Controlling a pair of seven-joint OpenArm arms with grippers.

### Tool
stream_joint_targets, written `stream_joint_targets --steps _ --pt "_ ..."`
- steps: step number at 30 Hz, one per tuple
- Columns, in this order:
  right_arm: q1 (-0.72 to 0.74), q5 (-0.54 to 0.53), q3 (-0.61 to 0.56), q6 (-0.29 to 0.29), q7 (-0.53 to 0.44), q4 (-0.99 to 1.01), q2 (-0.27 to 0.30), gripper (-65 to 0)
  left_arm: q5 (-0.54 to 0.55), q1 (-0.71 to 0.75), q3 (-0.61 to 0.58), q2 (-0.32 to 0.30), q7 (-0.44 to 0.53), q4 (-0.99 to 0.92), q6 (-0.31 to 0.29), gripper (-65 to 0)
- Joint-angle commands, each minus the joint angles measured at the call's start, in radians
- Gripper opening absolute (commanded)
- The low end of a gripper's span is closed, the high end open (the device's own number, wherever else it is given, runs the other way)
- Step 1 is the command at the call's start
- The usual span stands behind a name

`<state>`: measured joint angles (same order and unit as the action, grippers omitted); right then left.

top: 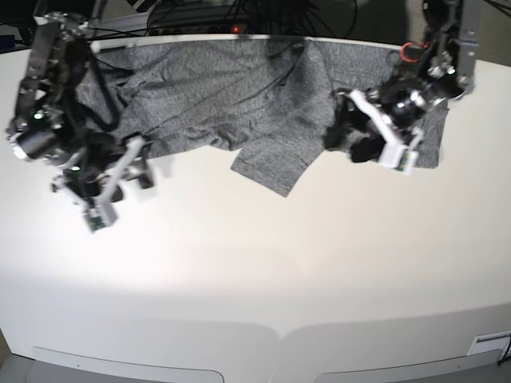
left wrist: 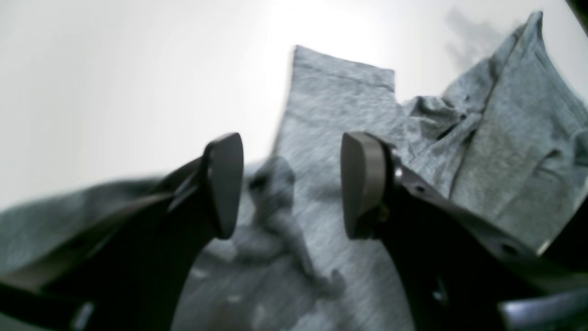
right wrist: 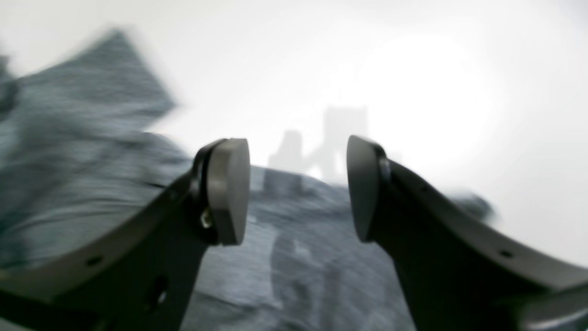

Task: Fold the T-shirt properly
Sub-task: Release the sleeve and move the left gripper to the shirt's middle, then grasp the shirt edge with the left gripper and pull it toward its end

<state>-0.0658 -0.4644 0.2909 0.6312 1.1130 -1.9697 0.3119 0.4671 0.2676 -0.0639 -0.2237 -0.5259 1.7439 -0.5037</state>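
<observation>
The heather-grey T-shirt (top: 223,88) lies spread and wrinkled along the back of the white table, with one sleeve (top: 271,163) reaching toward the front. My left gripper (top: 351,137) hovers over the shirt's right part. In the left wrist view it (left wrist: 294,184) stands open above a raised crease of cloth (left wrist: 280,216), with nothing between the pads. My right gripper (top: 124,179) is at the shirt's left end, over the table just in front of the cloth. Seen from its own wrist, it (right wrist: 296,191) is open over the blurred grey shirt (right wrist: 92,184).
The white table (top: 263,263) stretches from the shirt to its curved front edge. Black cables (top: 231,16) and arm mounts stand behind the back edge. In the left wrist view the sleeve's hemmed end (left wrist: 342,73) lies flat on the table.
</observation>
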Motion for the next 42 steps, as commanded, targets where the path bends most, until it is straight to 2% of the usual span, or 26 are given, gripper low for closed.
stream_joint_targets --steps 1,4,7,11,15,18,20,26,32,34,40,41,42 --pt "0.012 -0.035 0.033 -0.003 -0.020 0.006 0.022 -31.2 -0.013 -0.022 -0.030 0.011 0.026 0.019 0.011 -33.3" --pt "0.012 -0.071 0.114 -0.003 -0.012 0.079 0.056 -31.2 -0.117 -0.067 -0.122 0.053 0.026 0.019 0.081 -33.3" --pt "0.012 -0.071 0.163 -0.003 -0.007 0.160 0.077 -31.2 -0.216 -0.102 -0.194 0.092 0.026 0.018 0.176 -33.3" --pt "0.012 -0.071 0.172 -0.003 -0.006 0.255 0.090 -31.2 -0.301 -0.138 -0.272 0.134 0.035 0.003 0.229 -33.3" --pt "0.012 -0.070 0.172 -0.003 0.001 0.289 0.089 -31.2 -0.356 -0.183 -0.326 0.178 0.052 -0.089 0.232 -33.3" --pt "0.013 -0.070 0.172 -0.003 0.011 0.289 0.090 -31.2 -0.367 -0.226 -0.332 0.213 0.056 -0.201 0.284 -33.3" --pt "0.012 -0.071 0.172 -0.003 0.013 0.289 0.090 -31.2 -0.366 -0.261 -0.332 0.224 0.056 -0.274 0.292 -33.3" --pt "0.013 -0.071 0.172 -0.002 0.013 0.289 0.090 -31.2 -0.366 -0.338 -0.332 0.232 0.056 -0.430 0.319 -33.3" --pt "0.013 -0.070 0.172 -0.002 0.013 0.289 0.090 -31.2 -0.367 -0.334 -0.332 0.232 0.077 -0.497 0.318 -33.6" --pt "0.013 -0.070 0.172 -0.002 0.013 0.289 0.090 -31.2 -0.367 -0.331 -0.332 0.232 0.079 -0.516 0.318 -38.1" --pt "0.013 -0.071 0.172 -0.002 0.013 0.289 0.090 -31.2 -0.397 -0.332 -0.332 0.232 0.078 -0.548 0.317 -61.9" --pt "0.013 -0.070 0.172 -0.002 0.013 0.289 0.090 -31.2 -0.405 -0.331 -0.332 0.232 0.076 -0.548 0.317 -65.0" --pt "0.013 -0.070 0.172 -0.002 0.013 0.289 0.090 -31.2 -0.416 -0.332 -0.332 0.232 0.070 -0.548 0.317 -65.0"
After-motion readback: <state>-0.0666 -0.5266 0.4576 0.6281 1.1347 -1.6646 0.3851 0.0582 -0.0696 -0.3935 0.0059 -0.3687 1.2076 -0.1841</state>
